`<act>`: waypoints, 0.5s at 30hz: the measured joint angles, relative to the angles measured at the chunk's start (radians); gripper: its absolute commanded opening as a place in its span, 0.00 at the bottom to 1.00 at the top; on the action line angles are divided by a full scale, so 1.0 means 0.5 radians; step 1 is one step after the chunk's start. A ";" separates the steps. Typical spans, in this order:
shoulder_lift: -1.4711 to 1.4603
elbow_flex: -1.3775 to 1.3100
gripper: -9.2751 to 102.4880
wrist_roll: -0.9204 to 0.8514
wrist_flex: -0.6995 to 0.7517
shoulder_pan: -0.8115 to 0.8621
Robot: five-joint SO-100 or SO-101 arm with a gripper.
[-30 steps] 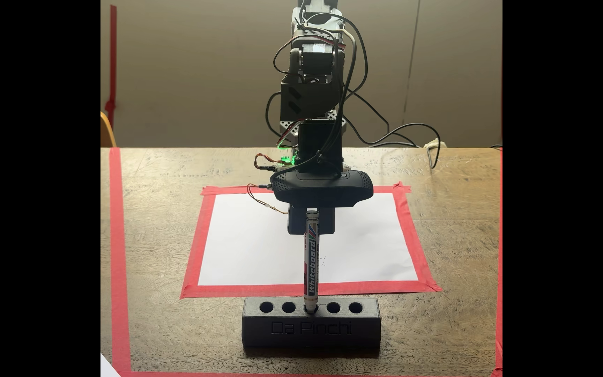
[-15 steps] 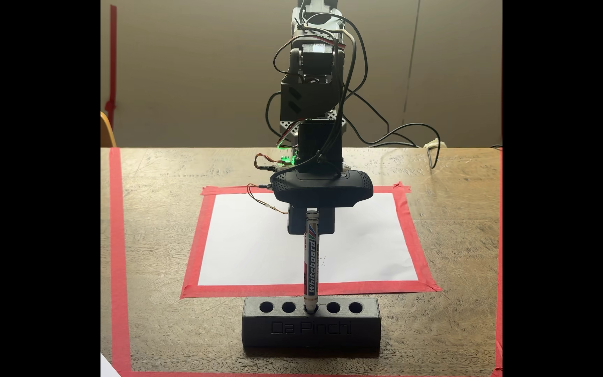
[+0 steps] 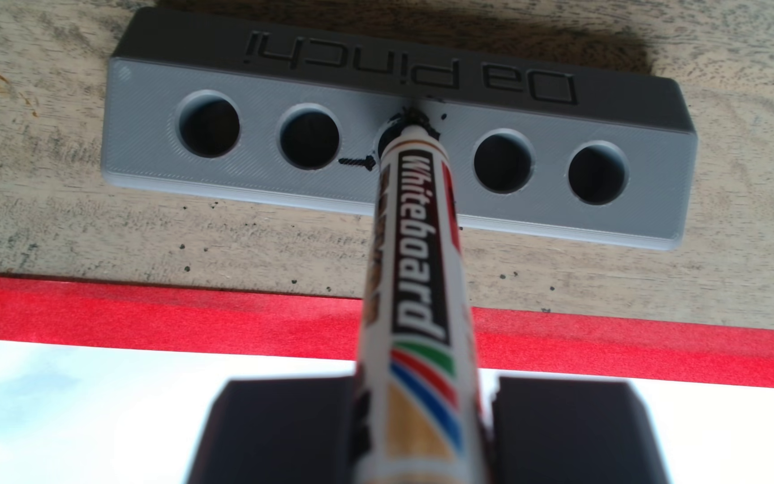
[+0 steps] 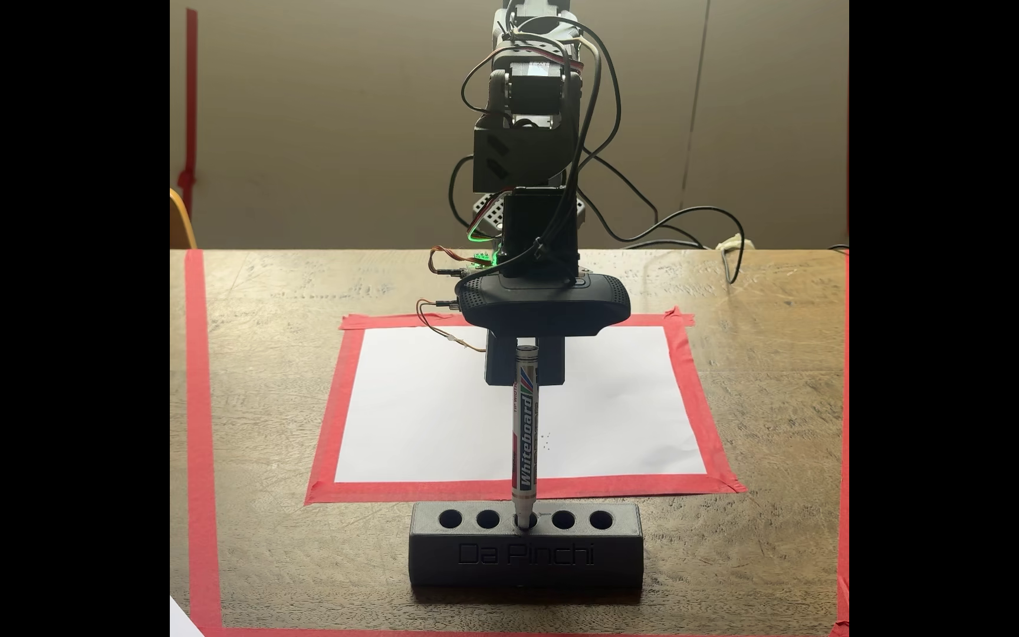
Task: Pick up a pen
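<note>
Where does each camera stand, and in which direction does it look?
Wrist view: rides on the arm above the gripper, looks down along the pen to the holder block; the dark fingers flank the pen at the bottom edge.
Fixed view: stands at the table's near edge, faces the arm head-on across the holder block; arm, wrist camera and gripper show.
Both share the pen, its tip at the middle hole, the block and the taped paper.
</note>
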 measured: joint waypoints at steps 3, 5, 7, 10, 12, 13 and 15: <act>0.040 0.000 0.08 0.000 0.025 0.000; 0.083 0.000 0.08 -0.003 0.025 0.003; 0.129 0.000 0.08 -0.003 0.055 0.009; 0.187 0.000 0.08 -0.003 0.117 0.012; 0.227 0.000 0.08 -0.003 0.156 0.012; 0.252 0.000 0.08 -0.003 0.181 0.012; 0.304 0.000 0.08 -0.003 0.227 0.021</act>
